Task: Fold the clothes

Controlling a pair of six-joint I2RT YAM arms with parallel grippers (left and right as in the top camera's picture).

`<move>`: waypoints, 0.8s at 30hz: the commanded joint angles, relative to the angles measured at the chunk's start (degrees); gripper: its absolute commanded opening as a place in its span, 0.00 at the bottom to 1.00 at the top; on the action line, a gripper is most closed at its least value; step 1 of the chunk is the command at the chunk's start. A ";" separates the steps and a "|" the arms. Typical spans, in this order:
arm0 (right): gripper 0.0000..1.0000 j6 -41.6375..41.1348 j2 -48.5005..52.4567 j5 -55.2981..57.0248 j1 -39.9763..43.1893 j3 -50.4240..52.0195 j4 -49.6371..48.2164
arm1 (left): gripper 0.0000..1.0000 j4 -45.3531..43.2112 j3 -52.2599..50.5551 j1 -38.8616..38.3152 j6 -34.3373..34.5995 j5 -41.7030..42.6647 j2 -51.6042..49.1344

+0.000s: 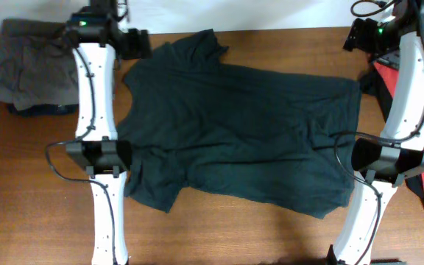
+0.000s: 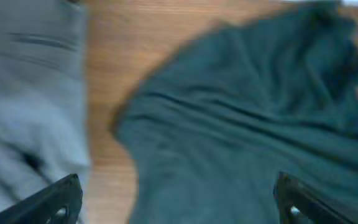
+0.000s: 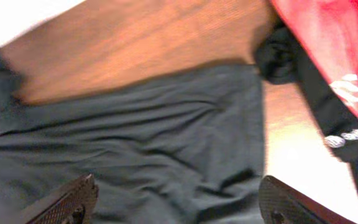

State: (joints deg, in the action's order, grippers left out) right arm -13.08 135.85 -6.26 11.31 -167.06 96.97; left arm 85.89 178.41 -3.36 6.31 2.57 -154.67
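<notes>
The left gripper (image 2: 179,208) stands wide, its two dark fingertips (image 2: 58,199) at the far corners of the left wrist view with nothing held between them. It hangs over the edge of the black T-shirt (image 2: 247,137). Just left of that edge runs a strip of bare wooden table (image 2: 107,74), and beyond the strip lies a crumpled grey garment (image 2: 23,93), apart from the T-shirt. The right gripper (image 3: 179,208) is likewise spread wide and empty, above the wrinkled cloth at the opposite end of the T-shirt. Past the T-shirt's straight edge there, a red T-shirt (image 3: 334,37) with small white marks lies over some dark cloth at the table's side, and a bunched dark piece sits just beside the T-shirt's corner. From overhead the black T-shirt lies opened out and rumpled across the middle of the table between the two arms, one sleeve pointing to the far side, the other to the near side, the neck end toward the left arm and the hem end toward the right arm.
</notes>
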 commanded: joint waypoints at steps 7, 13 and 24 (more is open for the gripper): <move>0.85 0.61 -7.32 -3.28 -10.14 -0.37 0.39 | 0.99 10.10 1.33 -4.00 -4.61 -0.87 10.93; 0.94 0.57 -15.34 3.45 -15.76 7.54 0.39 | 0.99 10.82 1.33 -3.85 -2.93 -0.83 19.43; 0.99 -0.94 -36.76 8.48 -14.53 48.50 0.33 | 0.99 10.82 -11.21 -4.61 -2.49 4.94 31.21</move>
State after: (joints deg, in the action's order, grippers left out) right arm -13.17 101.34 -0.21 -3.86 -125.91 96.99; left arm 96.51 172.94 -7.55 3.03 3.99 -124.73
